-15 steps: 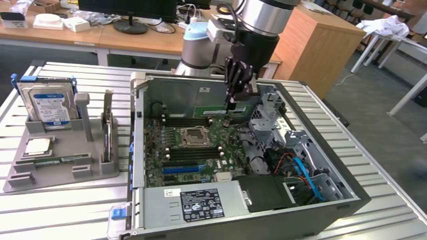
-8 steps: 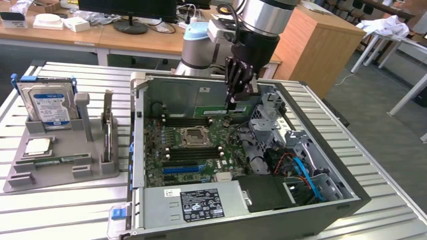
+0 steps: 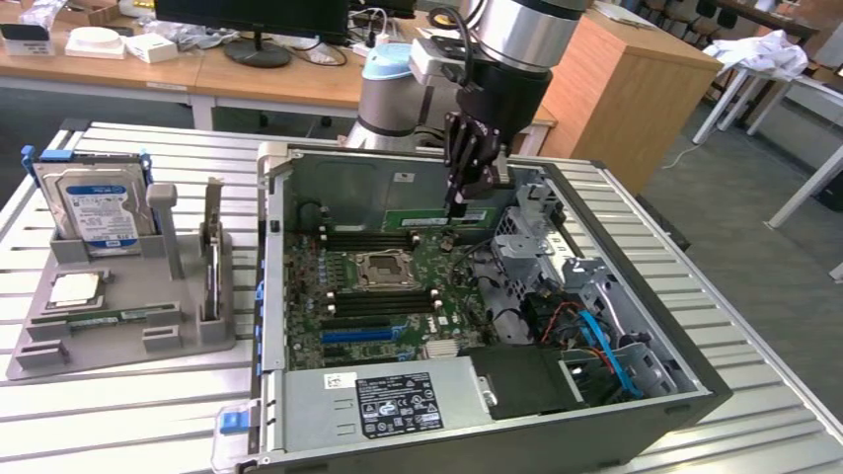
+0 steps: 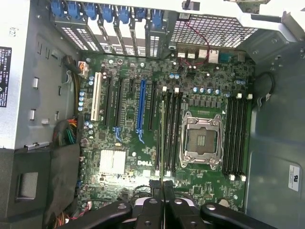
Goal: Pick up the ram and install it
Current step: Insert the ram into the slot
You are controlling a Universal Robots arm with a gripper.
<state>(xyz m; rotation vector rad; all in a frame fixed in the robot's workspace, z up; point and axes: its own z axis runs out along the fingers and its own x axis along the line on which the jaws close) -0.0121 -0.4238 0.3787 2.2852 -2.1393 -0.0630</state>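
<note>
Ram (image 4: 162,138) edge-on in the clenched hand (image 4: 162,191), arm (image 3: 520,39) upright over the memory slots (image 4: 172,133), clear of the case walls (image 3: 395,183).

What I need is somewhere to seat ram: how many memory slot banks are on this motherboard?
2. One bank lies on one side of the CPU socket, the other bank on the opposite side. None looks hidden.

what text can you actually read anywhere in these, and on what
"DELL": white print on the motherboard
Too small to read: the power supply label
Too blurred to read: the hard drive's blue label
Too blurred to read: the white sticker on the case wall
</note>
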